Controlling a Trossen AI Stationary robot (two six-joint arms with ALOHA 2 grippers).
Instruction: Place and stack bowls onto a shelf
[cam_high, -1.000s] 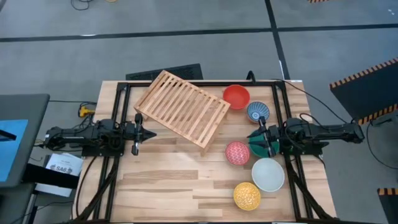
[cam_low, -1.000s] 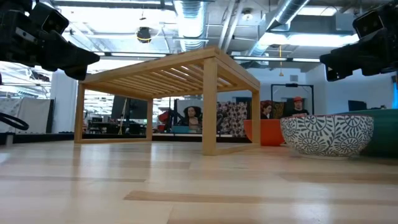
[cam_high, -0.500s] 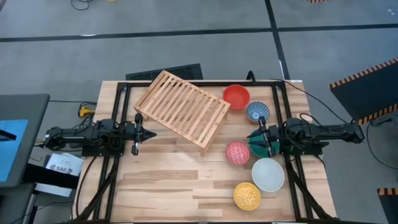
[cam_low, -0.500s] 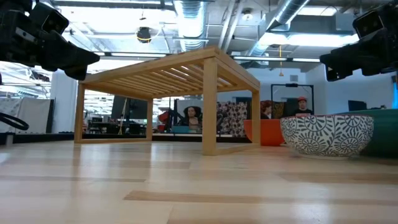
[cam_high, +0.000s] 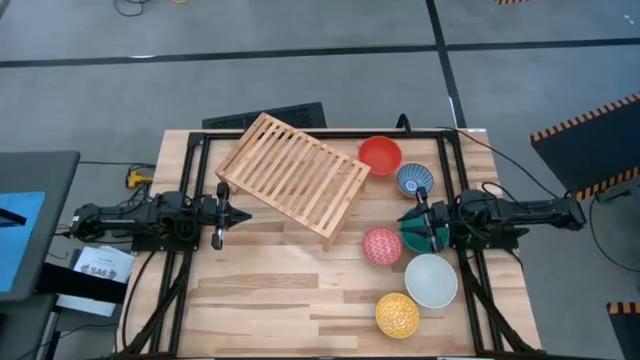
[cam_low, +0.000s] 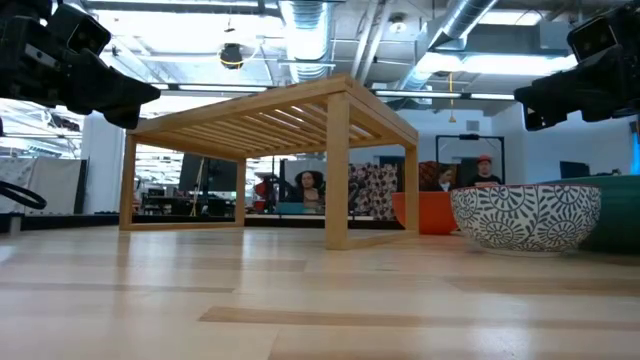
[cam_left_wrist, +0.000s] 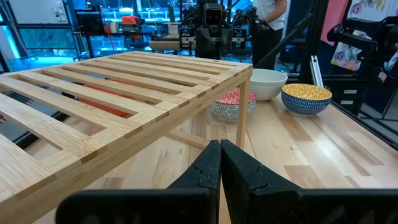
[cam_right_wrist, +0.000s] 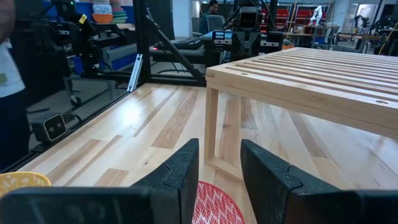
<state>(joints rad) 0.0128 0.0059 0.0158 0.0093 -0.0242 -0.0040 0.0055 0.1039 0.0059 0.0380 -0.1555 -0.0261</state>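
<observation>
Your bowls (cam_high: 381, 245) wait beside the empty shelf (cam_high: 293, 173); left gripper (cam_high: 235, 214) is closed, right gripper (cam_high: 411, 221) slightly open, holding nothing.

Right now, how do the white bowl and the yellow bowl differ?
The white bowl is plain; the yellow bowl is patterned. The white bowl is larger than the yellow bowl. The white bowl lies nearer the right gripper than the yellow bowl does. Both sit upright on the table, off the shelf.
</observation>
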